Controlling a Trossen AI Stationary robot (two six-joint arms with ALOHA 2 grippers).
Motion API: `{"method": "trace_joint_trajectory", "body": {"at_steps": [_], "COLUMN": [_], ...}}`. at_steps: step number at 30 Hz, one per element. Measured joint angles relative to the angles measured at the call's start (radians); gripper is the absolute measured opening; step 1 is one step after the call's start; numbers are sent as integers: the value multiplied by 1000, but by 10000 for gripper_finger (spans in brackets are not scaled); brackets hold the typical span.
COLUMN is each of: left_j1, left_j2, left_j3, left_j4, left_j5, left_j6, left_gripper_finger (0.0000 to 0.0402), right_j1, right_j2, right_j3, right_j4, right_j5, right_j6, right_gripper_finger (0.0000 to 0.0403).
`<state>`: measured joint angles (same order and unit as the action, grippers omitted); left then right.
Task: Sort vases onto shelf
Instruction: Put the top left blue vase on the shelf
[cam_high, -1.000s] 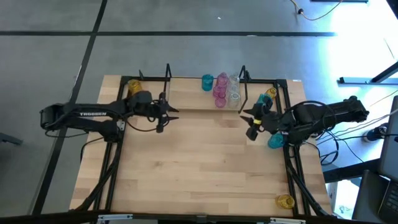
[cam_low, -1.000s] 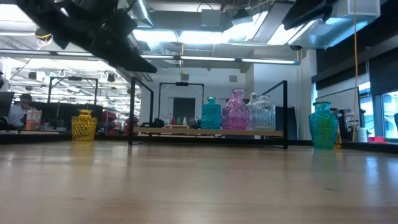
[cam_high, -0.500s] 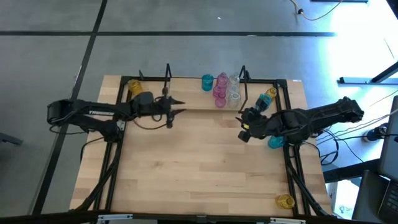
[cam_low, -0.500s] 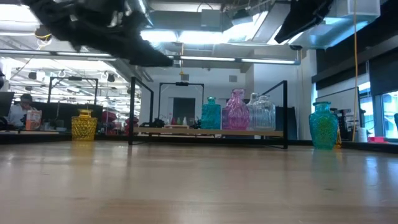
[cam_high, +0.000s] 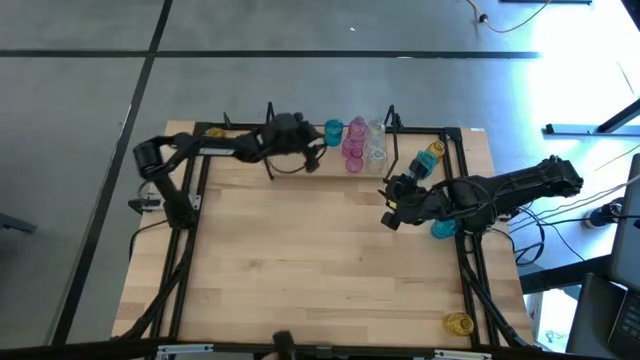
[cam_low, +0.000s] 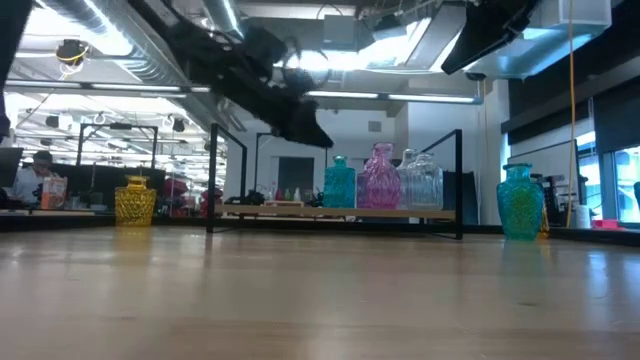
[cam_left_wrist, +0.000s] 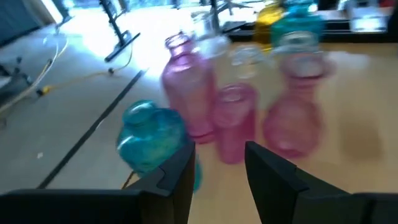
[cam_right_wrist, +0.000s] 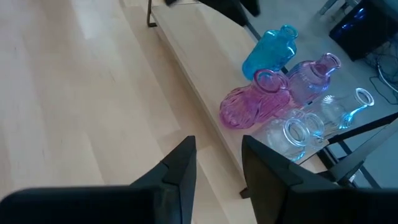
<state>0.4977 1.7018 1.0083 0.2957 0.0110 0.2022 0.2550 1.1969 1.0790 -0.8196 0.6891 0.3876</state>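
We see our left gripper (cam_high: 318, 160) high in the middle of the overhead picture, reaching over the shelf (cam_high: 300, 150), and it is the claw nearest the bunch of vases that already stand there. Its two fingers are a little apart with nothing between them. Just to the right of it in that picture stands the teal vase (cam_high: 333, 131), and right after that come the pink vases (cam_high: 354, 146) and the clear vases (cam_high: 376, 143), all packed close together and standing upright. In the left wrist picture the teal vase (cam_left_wrist: 152, 135) sits just past one finger, off to the side, not in the gap, so we think the claw would have to slide toward it before it could close on it. Our right gripper (cam_high: 390, 207) hangs over the bare table (cam_high: 320, 270) in the middle right of the overhead picture, fingers a little apart and empty too. Some vases are not on the shelf yet: a teal one (cam_high: 443, 228) and a yellow one (cam_high: 428, 158) by the right arm, a yellow one (cam_high: 459, 323) in the lower right corner, and a yellow one (cam_low: 135, 202) at the left side of the low picture. We think the right arm is nearer to those right-hand ones.
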Motion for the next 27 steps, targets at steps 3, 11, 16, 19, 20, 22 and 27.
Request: {"method": "trace_joint_trajectory", "body": {"at_steps": [3,11,16,19,20,22,27], "left_j1": [35,67,68,68,68,70,83], "left_j2": [71,147,146,146,147,158,192], "left_j3": [55,94,94,94,94,95,96], "left_j4": [3,53,115,120,121,127,144], "left_j5": [6,7,-1,4,3,2,1], "left_j6": [-34,-39,-39,-35,-35,-36,-36], "left_gripper_finger": [133,133,133,133,133,133,133], "right_j1": [0,0,0,0,0,0,0], "right_j2": [0,0,0,0,0,0,0], "right_j3": [0,0,0,0,0,0,0], "right_j4": [0,1,2,2,2,2,1], "right_j5": [8,10,15,16,15,15,15], "right_j6": [0,0,0,0,0,0,0], "right_gripper_finger": [115,115,115,115,115,115,115]}}
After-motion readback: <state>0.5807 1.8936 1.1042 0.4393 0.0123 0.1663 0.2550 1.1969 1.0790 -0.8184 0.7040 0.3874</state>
